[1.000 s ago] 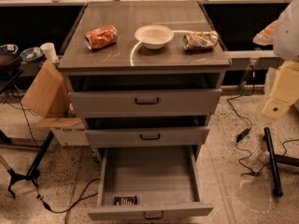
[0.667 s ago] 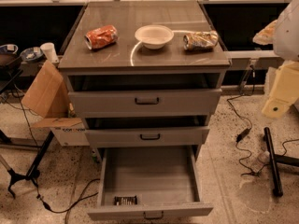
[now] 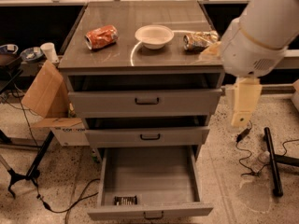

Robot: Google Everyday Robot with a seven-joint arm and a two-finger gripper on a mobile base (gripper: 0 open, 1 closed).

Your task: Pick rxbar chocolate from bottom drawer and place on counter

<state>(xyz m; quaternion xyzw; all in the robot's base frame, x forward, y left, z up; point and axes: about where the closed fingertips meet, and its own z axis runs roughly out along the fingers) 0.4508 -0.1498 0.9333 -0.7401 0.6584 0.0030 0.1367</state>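
1. gripper [image 3: 243, 108]: hangs pointing down just outside the front right corner of the counter [image 3: 154, 55], higher than the counter surface; open or closed: cannot tell.
2. arm [image 3: 261, 27]: big white housing above the gripper; overlaps the counter's right edge near that corner.
3. rxbar chocolate [image 3: 125, 200]: flat on the floor of the bottom drawer [image 3: 149, 171]; drawer is pulled out; bar sits close to the drawer front, left of the counter's front-edge midpoint.
4. key relation: bar lies down and left of the gripper, well apart; its long axis runs parallel to the counter's front edge; my read: descend, traverse left, grasp across the short side.
5. counter: orange can [image 3: 101, 36] toward the left edge; bowl [image 3: 154, 35] central; gold can [image 3: 200, 40] toward the right edge.
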